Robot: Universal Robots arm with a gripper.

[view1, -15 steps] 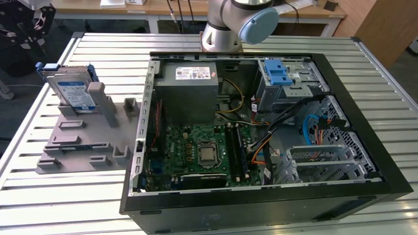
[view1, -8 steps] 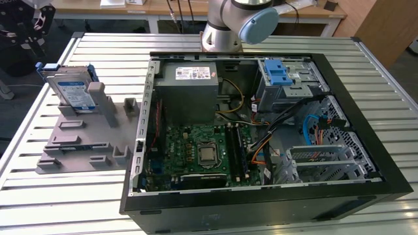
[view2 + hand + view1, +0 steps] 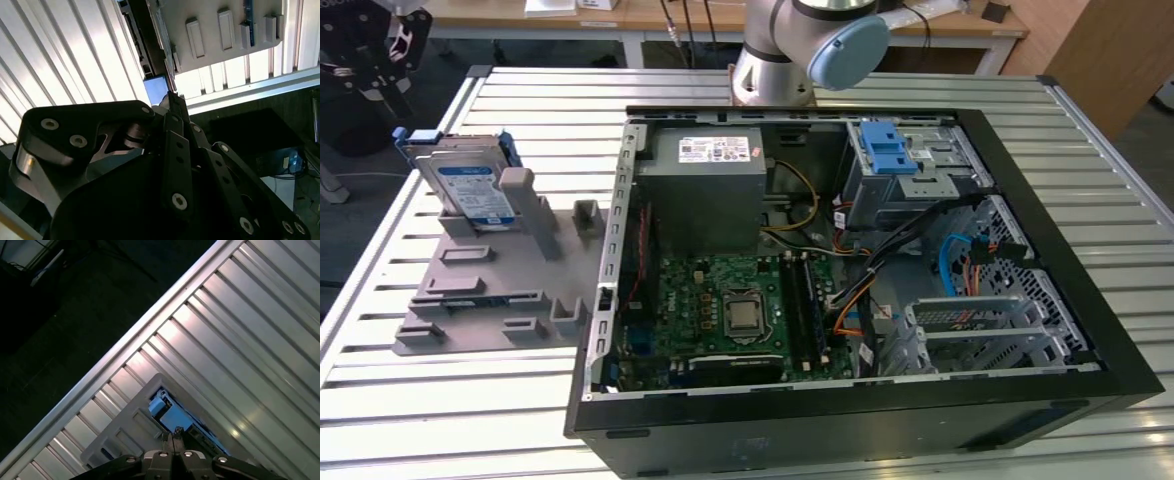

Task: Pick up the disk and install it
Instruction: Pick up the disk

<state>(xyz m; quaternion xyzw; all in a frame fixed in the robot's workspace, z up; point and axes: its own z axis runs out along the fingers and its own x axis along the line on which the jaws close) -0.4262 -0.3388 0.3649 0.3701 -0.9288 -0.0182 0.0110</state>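
While the flat rectangular silver-metal disk with the blue-and-white label and blue plastic side rails (image 3: 467,187) is stood on edge in a slot of the pale grey plastic holder (image 3: 464,300), it is touched by nothing. The holder is laid on the ribbed aluminium table (image 3: 480,400), at the exterior view's left, just beside the open black computer case (image 3: 854,425). The black gripper (image 3: 173,432) is held in the air above the disk, apart from it, and in both wrist views its fingertips are pointed down toward the blue upper edge of the disk. The two fingers are seen pressed together, with nothing held between them. Inside the case, a large grey power supply box with a white sticker (image 3: 707,190) is set beside the green mainboard (image 3: 720,310), and a metal drive cage with a blue latch (image 3: 907,160) is placed in the far corner, at the exterior view's right. The grey and pale blue arm (image 3: 801,45) is mounted beyond the case, at the far edge of the table.
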